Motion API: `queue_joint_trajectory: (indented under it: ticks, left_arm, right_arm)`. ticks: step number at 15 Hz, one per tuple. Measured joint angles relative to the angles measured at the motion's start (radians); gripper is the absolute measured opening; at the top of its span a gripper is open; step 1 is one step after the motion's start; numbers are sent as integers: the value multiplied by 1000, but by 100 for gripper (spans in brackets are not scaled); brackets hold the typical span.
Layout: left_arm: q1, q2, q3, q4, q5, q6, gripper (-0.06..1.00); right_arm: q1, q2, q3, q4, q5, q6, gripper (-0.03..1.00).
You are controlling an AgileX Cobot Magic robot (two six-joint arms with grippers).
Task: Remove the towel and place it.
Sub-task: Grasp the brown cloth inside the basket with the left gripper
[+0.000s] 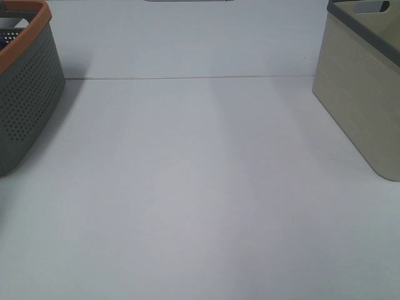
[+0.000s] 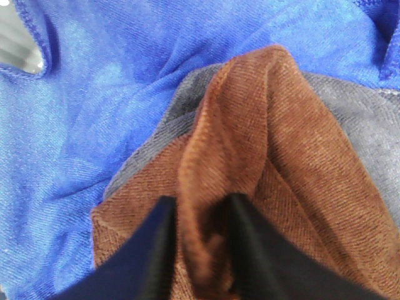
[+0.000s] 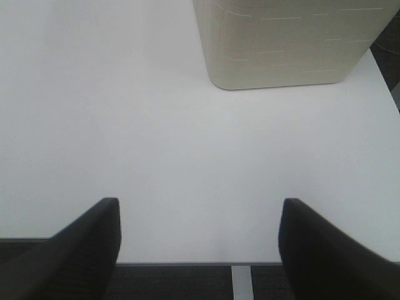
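Observation:
In the left wrist view the brown plush towel (image 2: 262,144) lies bunched on top of a grey cloth (image 2: 356,119) and a blue cloth (image 2: 112,81). My left gripper (image 2: 201,250) is shut on a raised fold of the towel, with the ridge pinched between its two black fingers (image 2: 156,244). My right gripper (image 3: 199,250) is open and empty, hovering above the bare white table near its front edge. Neither gripper nor the towel shows in the exterior high view.
A grey perforated basket with an orange rim (image 1: 25,94) stands at the far left of the white table (image 1: 200,187). A beige basket with a grey rim (image 1: 369,94) stands at the far right; it also shows in the right wrist view (image 3: 281,44).

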Motion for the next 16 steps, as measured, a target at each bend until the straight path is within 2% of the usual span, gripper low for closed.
queue_joint_trajectory:
  ticks: [2, 5, 8, 9, 10, 12, 13, 16]
  left_arm:
    - [0, 0, 0, 1, 0, 0, 20]
    - [0, 0, 0, -2, 0, -8, 20]
    - [0, 0, 0, -53, -4, -12, 20]
    - [0, 0, 0, -61, -12, -12, 16]
    - [0, 0, 0, -65, -16, -13, 7]
    - [0, 0, -9, -59, 0, -12, 0]
    - [0, 0, -27, -46, 30, -12, 0]
    - [0, 0, -179, 22, 231, -12, 0]
  right_arm:
    - [0, 0, 0, 0, 0, 0, 62]
    - [0, 0, 0, 0, 0, 0, 62]
    - [0, 0, 0, 0, 0, 0, 62]
    - [0, 0, 0, 0, 0, 0, 62]
    - [0, 0, 0, 0, 0, 0, 62]
    - [0, 0, 0, 0, 0, 0, 62]
    - [0, 0, 0, 0, 0, 0, 62]
    - [0, 0, 0, 0, 0, 0, 62]
